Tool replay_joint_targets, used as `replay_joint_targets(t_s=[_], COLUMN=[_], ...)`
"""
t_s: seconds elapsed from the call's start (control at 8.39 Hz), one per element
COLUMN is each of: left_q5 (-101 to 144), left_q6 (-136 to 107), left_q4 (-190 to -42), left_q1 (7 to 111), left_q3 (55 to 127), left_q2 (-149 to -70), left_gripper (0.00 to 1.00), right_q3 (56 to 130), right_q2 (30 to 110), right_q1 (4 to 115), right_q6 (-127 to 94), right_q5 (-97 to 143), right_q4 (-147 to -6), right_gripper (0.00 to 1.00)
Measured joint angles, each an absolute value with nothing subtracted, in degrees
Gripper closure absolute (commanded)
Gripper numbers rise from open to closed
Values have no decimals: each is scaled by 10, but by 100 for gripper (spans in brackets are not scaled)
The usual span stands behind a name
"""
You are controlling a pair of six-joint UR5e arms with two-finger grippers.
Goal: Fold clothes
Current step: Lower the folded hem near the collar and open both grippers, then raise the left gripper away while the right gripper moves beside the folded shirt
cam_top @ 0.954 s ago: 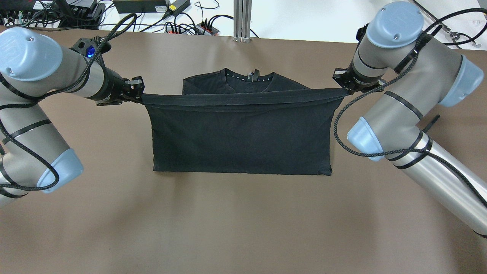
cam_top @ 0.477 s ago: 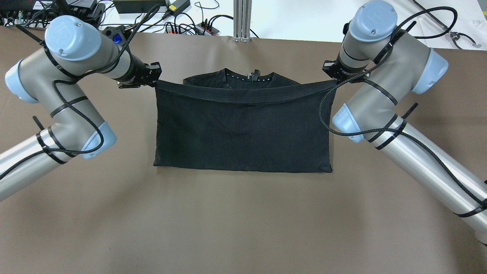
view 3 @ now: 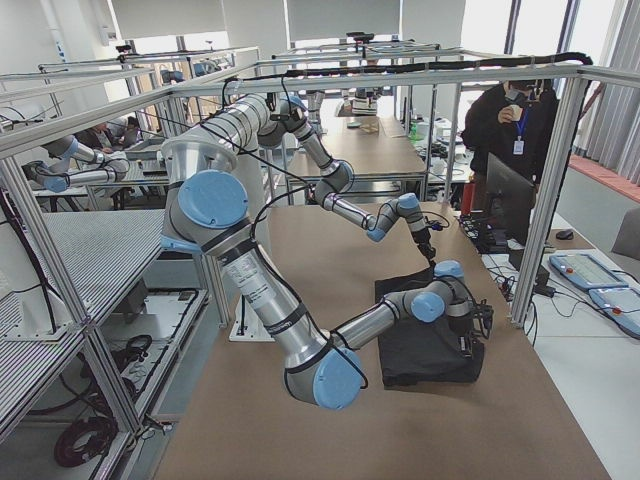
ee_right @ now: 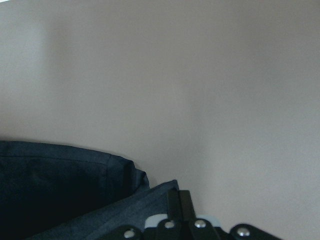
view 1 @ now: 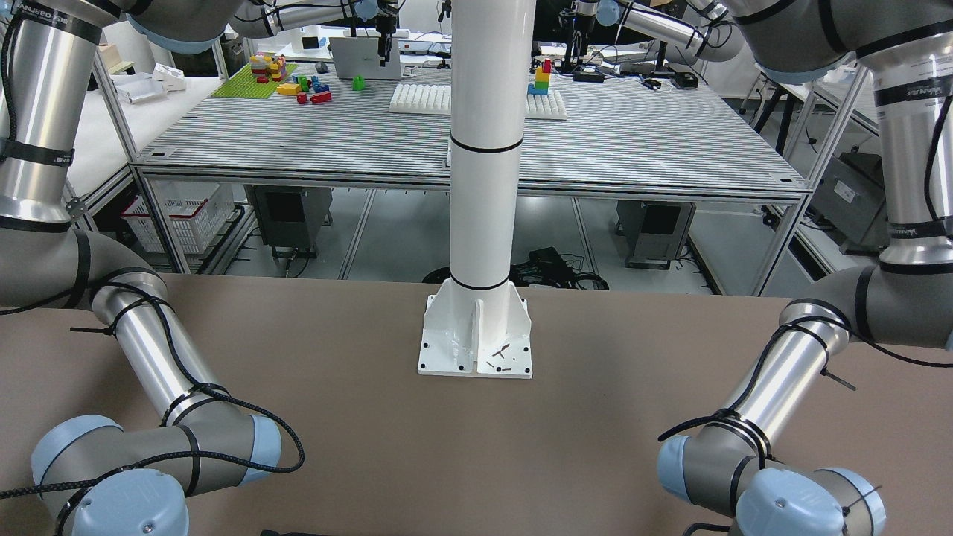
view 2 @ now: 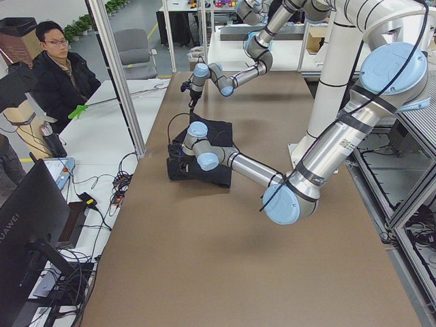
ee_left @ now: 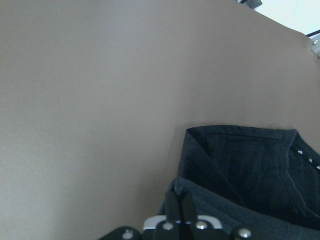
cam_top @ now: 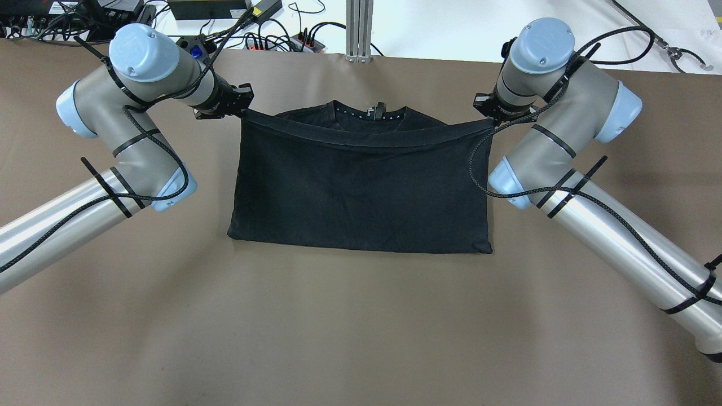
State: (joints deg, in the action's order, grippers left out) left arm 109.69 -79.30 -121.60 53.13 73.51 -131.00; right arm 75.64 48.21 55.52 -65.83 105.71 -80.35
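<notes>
Pinching clothes at hem corners — left hand, right hand.

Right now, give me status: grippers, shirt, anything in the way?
Both shut on hem corners: left gripper, right gripper. The clothes folded in half, hem held just short of collar. Right arm's cable loops across cloth's right edge.

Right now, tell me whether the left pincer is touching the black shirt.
Touching. Left wrist view shows the left pincer clamped on the black shirt edge.
</notes>
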Motion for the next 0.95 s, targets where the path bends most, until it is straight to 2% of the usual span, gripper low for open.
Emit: replay_joint_targets(t_s=[0.12,0.24,0.36,0.48,0.95], left_q5=[1095,1095,1094,1094,1094], left_q6=[-793,-793,-793,-793,-795], left_q4=[-1223,-1226,-1227,-1228,-1229], left_q1=[533,537,541,545,558], left_q3=[723,717,714,714,719], left_q2=[-1314,-1317,-1318,-1318,-1316], left_gripper=[45,34,31,30,30], right_q3=[747,737,729,725,723], right_q2=[478,471,465,461,453], right_q1=[555,555,555,555,556], right_q6=[-661,-667,-672,-677,-731], right_q5=[1051,1048,1047,1045,1008], right_q4=[-792,-787,-784,-784,-781], right_gripper=[93,51,40,36,34])
